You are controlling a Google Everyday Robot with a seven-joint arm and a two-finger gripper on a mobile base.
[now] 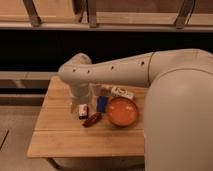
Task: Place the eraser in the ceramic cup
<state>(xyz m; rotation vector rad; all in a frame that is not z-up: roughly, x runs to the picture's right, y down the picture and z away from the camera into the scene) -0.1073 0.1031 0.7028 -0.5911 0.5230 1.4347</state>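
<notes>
Eraser: the eraser (83,111) is taken to be the small white block with a red mark, resting on the wooden table (60,135), directly under the end of the arm. It touches the tabletop.
Gripper: the gripper (81,104) points downward right above the eraser, at the left of the group of objects. The wrist hides most of it, but the claw is part open and not gripping the eraser.
Ceramic cup: the ceramic cup (95,91) stands upright just behind and to the right of the wrist, near the eraser but apart from it. Nothing can be seen inside it.
Neighbours: a dark red-brown object (92,119) lies just beside the eraser toward the front, a blue block (102,103) sits between the eraser and the orange bowl (122,111), and a white oblong item (121,92) lies behind the bowl.
Done: judging by position, the arm is above the eraser but has not reached it yet.
Left: the reach down, a confirmed grasp, the lift, the short carry back to the cup, and the release inside it.
Progress: early; the eraser is not in the cup.
</notes>
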